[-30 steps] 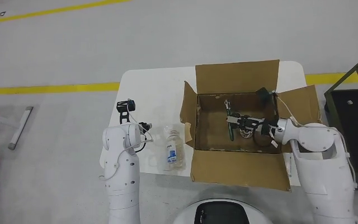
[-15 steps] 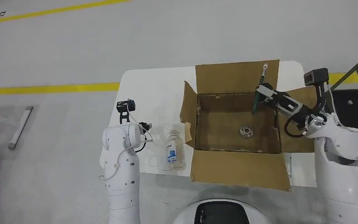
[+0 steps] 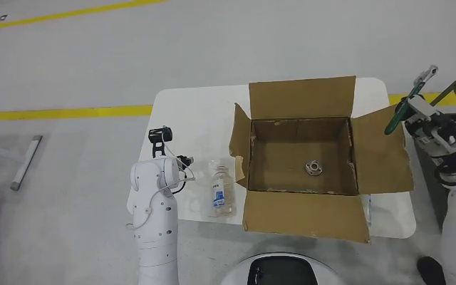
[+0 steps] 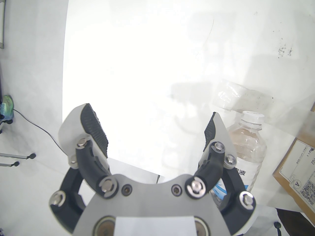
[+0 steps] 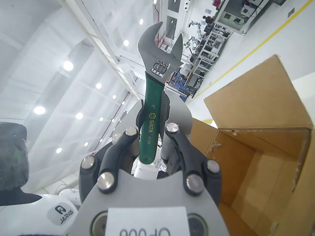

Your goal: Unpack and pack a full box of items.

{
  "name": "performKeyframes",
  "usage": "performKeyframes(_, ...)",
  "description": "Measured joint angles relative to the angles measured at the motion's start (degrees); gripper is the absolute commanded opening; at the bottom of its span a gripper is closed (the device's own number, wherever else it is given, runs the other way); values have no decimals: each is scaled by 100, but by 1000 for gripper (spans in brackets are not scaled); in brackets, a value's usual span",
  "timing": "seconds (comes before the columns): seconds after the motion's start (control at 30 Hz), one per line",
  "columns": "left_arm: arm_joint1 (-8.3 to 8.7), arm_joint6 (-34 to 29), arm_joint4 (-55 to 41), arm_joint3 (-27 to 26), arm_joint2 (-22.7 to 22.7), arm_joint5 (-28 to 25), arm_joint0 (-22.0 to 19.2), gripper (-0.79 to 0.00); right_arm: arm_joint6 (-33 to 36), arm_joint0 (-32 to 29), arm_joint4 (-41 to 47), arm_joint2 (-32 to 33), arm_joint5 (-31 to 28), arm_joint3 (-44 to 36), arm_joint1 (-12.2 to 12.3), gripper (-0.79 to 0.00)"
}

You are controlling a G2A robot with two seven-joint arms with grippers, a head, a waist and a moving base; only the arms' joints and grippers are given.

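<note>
An open cardboard box (image 3: 306, 199) stands on the white table (image 3: 192, 121), and a small round metal part (image 3: 313, 168) lies on its floor. My right gripper (image 5: 152, 114) is shut on the green handle of an adjustable wrench (image 5: 153, 99), held in the air past the box's right flap (image 3: 385, 146); the wrench (image 3: 400, 112) points up and away. A clear plastic water bottle (image 3: 220, 189) lies on the table left of the box, also seen as the bottle (image 4: 246, 146) beside my left gripper (image 4: 152, 128), which hangs open over bare table.
A crumpled clear wrapper (image 4: 233, 94) lies beyond the bottle's cap. A dark rack (image 3: 436, 135) stands off the table's right edge. The table's left and far parts are bare. Yellow floor lines (image 3: 71, 112) run behind the table.
My right gripper lifted the wrench out of the box and swung it right, from inside the box to beyond the right flap. The left arm has kept still.
</note>
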Motion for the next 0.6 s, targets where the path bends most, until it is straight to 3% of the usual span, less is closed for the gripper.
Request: performKeyframes(0.6,0,0,0,0,0,0,0,0,-198,-153,-106,159,-84,-114,60,-785)
